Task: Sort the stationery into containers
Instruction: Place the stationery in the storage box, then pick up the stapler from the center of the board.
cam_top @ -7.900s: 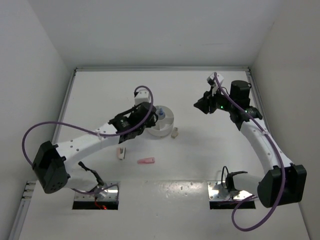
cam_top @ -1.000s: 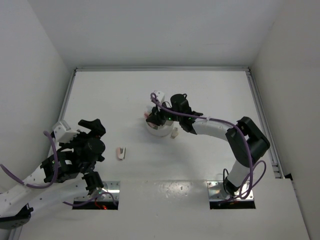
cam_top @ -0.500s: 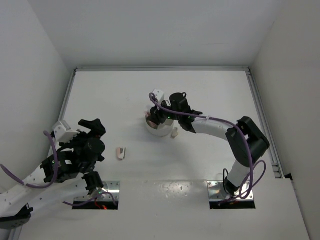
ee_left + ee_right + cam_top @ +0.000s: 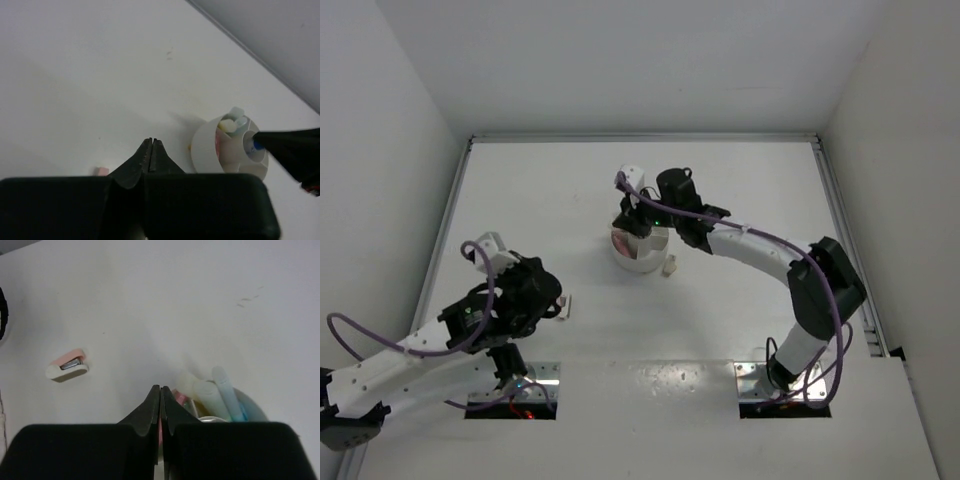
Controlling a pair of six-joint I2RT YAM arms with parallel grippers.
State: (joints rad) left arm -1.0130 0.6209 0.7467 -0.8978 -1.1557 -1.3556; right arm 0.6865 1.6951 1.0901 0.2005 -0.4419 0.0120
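Note:
The round white tub (image 4: 632,263) stands mid-table with several pastel pieces in its compartments. My right gripper (image 4: 630,228) hovers over its left side, shut, nothing held. In the right wrist view the fingertips (image 4: 160,388) meet just before the tub's rim (image 4: 255,408), where pale yellow (image 4: 202,388) and pale blue (image 4: 226,390) pieces stand; a pink sliver shows behind the fingers. A pink-and-white piece (image 4: 67,365) lies loose on the table. My left gripper (image 4: 556,300) is high above the table, shut and empty (image 4: 151,141); only the piece's pink corner (image 4: 101,171) shows there.
A small beige piece (image 4: 670,266) lies on the table just right of the tub. In the left wrist view the tub (image 4: 205,150) is ahead to the right, with the right gripper's black tip (image 4: 287,147) over it. White walls enclose the table.
My left arm has swung right toward the pink-and-white piece and its jaws have gone from open to shut. My right gripper has drawn back slightly over the tub and shut.

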